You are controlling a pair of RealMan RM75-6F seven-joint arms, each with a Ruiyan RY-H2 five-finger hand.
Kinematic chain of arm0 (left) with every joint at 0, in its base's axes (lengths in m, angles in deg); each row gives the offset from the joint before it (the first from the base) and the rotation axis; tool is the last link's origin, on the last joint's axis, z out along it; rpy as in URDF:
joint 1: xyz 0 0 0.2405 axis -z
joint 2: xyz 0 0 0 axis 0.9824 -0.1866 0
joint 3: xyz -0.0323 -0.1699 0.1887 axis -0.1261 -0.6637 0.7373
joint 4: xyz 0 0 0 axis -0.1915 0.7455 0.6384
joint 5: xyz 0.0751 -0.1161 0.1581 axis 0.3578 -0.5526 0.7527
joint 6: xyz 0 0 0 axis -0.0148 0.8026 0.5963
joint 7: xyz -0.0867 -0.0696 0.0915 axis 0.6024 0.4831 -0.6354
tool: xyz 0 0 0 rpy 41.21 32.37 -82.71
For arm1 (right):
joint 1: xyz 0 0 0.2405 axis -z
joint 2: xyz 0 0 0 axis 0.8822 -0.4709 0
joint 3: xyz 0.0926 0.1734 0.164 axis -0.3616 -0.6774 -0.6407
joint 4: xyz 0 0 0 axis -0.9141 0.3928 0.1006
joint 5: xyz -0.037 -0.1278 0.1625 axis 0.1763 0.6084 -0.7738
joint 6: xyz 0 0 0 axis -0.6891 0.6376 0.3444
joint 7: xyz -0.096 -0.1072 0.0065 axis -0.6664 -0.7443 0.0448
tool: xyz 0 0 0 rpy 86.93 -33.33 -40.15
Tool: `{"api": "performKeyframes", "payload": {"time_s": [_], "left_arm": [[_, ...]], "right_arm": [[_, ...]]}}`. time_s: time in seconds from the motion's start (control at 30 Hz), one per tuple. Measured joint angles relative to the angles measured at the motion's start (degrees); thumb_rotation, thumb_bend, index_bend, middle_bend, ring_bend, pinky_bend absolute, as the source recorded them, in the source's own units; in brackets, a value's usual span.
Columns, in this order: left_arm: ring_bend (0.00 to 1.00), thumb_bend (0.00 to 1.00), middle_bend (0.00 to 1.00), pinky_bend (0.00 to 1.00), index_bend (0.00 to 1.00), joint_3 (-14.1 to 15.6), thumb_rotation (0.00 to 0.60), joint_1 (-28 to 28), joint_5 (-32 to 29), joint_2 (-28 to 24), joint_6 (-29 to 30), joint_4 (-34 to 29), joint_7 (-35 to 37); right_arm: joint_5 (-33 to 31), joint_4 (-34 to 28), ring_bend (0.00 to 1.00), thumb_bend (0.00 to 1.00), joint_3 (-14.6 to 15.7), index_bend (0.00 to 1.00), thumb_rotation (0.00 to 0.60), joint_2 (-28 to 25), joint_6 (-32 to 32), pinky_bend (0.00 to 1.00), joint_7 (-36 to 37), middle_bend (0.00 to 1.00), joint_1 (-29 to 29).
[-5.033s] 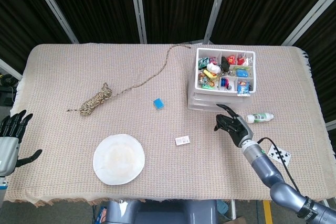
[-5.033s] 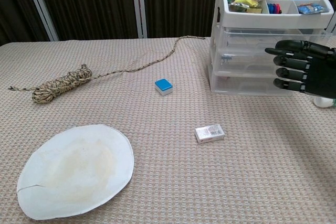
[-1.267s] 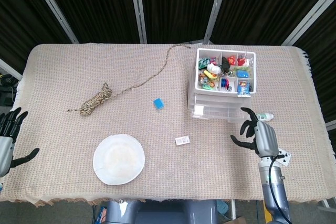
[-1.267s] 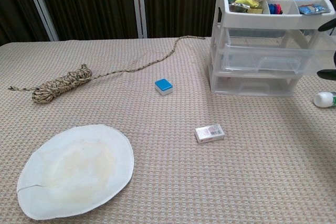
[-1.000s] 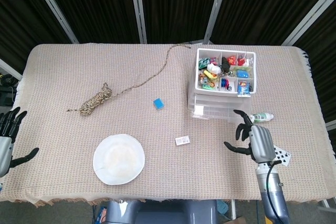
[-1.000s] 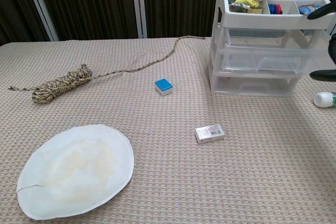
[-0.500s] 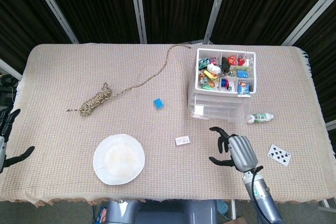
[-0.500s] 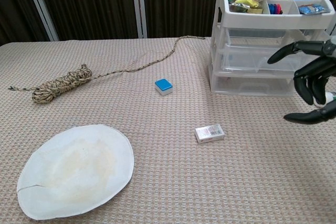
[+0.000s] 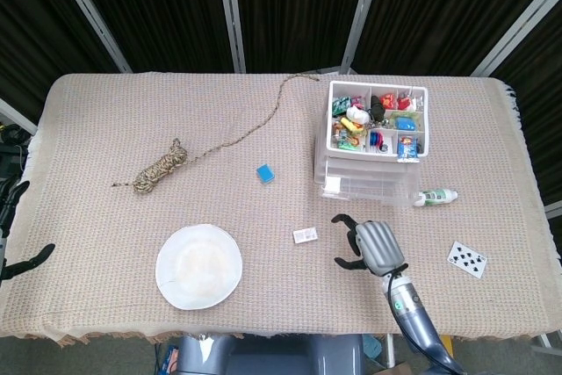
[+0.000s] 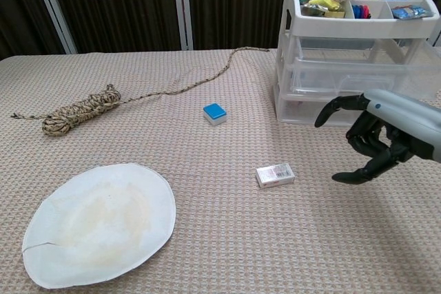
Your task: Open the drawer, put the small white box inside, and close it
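Right hand (image 10: 375, 139) moved left toward small white box (image 10: 275, 174), fingers spread, empty, box just beside it

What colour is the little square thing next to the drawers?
Blue on top, white underneath; chest view shows it best.

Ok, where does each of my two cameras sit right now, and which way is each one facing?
Head view: sits high, looks steeply down over the whole table; shows the right hand with fingers apart, and the left hand at the left edge.
Chest view: sits low at the near edge, looks across the table toward the dark curtains; shows only the right hand.
Shared: the small white box, drawer unit, blue block, rope, and paper plate.
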Motion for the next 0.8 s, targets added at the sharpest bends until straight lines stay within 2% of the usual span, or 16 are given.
{"api": "performKeyframes", "payload": {"time_s": [0.17,0.47,0.8], "left_arm": [[0.00,0.21,0.00,0.00,0.06,0.1,0.600,0.0,0.3,0.0,-0.1,-0.1,0.2],[0.00,0.21,0.00,0.00,0.06,0.3,0.600,0.0,0.8,0.1,0.0,-0.5,0.2],[0.00,0.21,0.00,0.00,0.06,0.5,0.600,0.0,1.2,0.2,0.0,-0.7,0.0]], "right_arm": [[-3.2,3.4,0.92,0.06,-1.7,0.34,0.600,3.5,-1.2,0.61,-2.8,0.94,-1.6],[-7.3,7.5,0.92,0.08,-2.2,0.39,0.600,7.6,-3.0,0.61,-6.1,0.94,-3.1],[-7.6,11.1,0.92,0.11,-3.3,0.40,0.600,11.7,-2.7,0.61,-7.0,0.94,-4.6]]}}
